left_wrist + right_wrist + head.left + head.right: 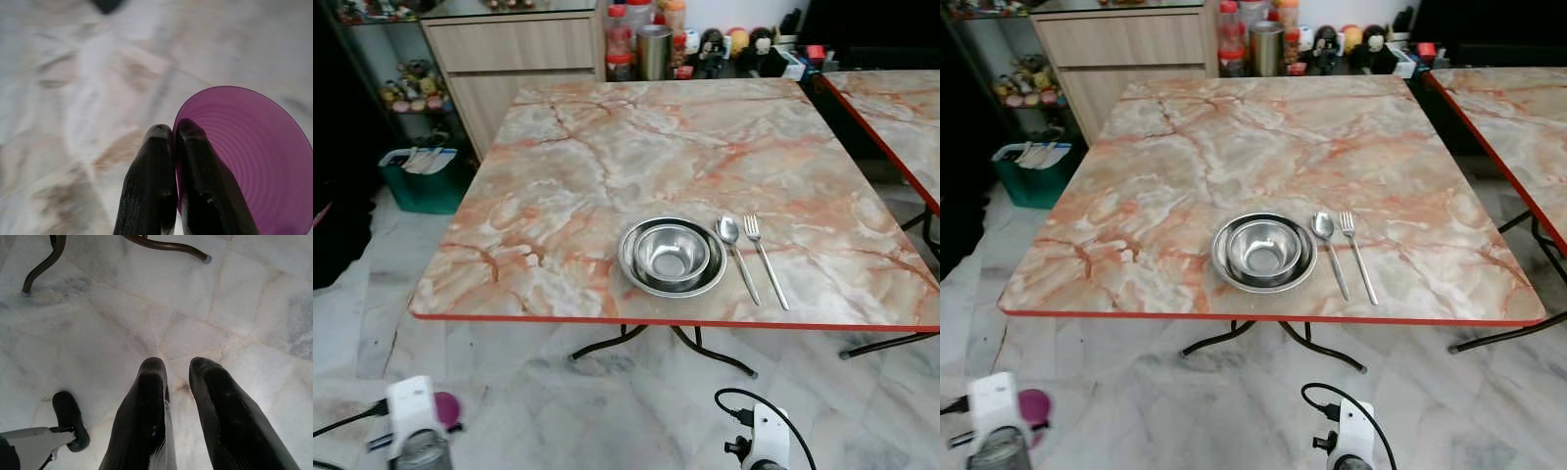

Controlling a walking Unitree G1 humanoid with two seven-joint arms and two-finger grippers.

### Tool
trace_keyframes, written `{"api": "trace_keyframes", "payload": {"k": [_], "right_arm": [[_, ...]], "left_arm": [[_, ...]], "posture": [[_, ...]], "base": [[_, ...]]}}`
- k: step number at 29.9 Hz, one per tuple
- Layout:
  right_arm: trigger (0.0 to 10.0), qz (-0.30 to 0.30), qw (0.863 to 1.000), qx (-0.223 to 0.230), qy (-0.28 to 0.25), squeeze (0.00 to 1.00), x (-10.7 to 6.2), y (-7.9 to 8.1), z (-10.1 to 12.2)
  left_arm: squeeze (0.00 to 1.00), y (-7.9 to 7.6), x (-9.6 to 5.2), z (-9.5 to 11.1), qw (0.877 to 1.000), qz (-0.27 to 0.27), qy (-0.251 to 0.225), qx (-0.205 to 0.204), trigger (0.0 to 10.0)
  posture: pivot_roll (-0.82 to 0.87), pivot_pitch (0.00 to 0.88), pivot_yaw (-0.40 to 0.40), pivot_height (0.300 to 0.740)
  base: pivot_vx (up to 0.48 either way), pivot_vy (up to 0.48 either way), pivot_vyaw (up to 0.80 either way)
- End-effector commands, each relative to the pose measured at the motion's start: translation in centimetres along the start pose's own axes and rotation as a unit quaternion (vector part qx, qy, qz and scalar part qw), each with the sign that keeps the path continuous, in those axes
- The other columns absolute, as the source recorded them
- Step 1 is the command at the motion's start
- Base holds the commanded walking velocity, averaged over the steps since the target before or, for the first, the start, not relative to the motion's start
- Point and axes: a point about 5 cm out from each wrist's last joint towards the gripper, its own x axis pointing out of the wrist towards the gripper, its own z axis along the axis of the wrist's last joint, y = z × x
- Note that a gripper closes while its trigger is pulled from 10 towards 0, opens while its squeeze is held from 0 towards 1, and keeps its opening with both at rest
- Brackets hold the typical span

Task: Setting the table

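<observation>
On the tabletop (607,176), 2 nested bowls (672,257) sit left of a spoon (736,255) and fork (765,258). The left tool (175,134) pinches a purple cup (249,156); the right tool (178,369) hangs slightly open, empty.

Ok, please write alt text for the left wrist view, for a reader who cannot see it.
The left pincer has its two black fingers pressed together on the rim of a translucent purple cup, seen from the open side. Behind them is blurred pale marble floor.
</observation>
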Motion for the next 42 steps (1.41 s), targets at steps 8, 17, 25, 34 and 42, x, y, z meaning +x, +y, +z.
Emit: {"api": "trace_keyframes", "payload": {"k": [8,17,25,34,42], "right_arm": [[10.0,0.002,1.0,-0.003,0.007,0.0,-0.1,0.1,-0.4],[10.0,-0.001,1.0,-0.002,0.007,0.0,-0.1,0.0,-0.4],[10.0,-0.003,1.0,-0.002,0.007,0.0,-0.1,0.0,-0.4],[10.0,-0.006,1.0,-0.001,0.007,0.0,-0.1,0.0,-0.5],[10.0,-0.008,1.0,0.002,0.013,0.0,-0.1,0.0,-0.7]], "left_arm": [[0.0,4.8,1.5,7.8,0.974,0.168,-0.154,-0.005,10.0],[0.0,-0.7,-3.0,22.5,0.895,0.018,-0.445,-0.026,10.0],[0.0,-7.1,-7.7,26.1,0.856,-0.189,-0.474,-0.09,10.0],[0.0,-11.8,-9.7,25.8,0.844,-0.37,-0.332,-0.199,10.0],[0.0,-13.6,-11.3,25.5,0.832,-0.436,-0.308,-0.152,10.0]], "posture": [[0.06,0.095,0.024,0.74],[0.06,0.11,0.021,0.74],[0.06,0.111,0.022,0.74],[0.05,0.1,0.031,0.74],[0.05,0.092,0.036,0.74]], "base": [[0.0,0.0,0.0],[0.0,0.0,0.0],[0.0,0.0,0.0],[0.0,0.0,0.0],[0.0,0.0,-0.08]]}}
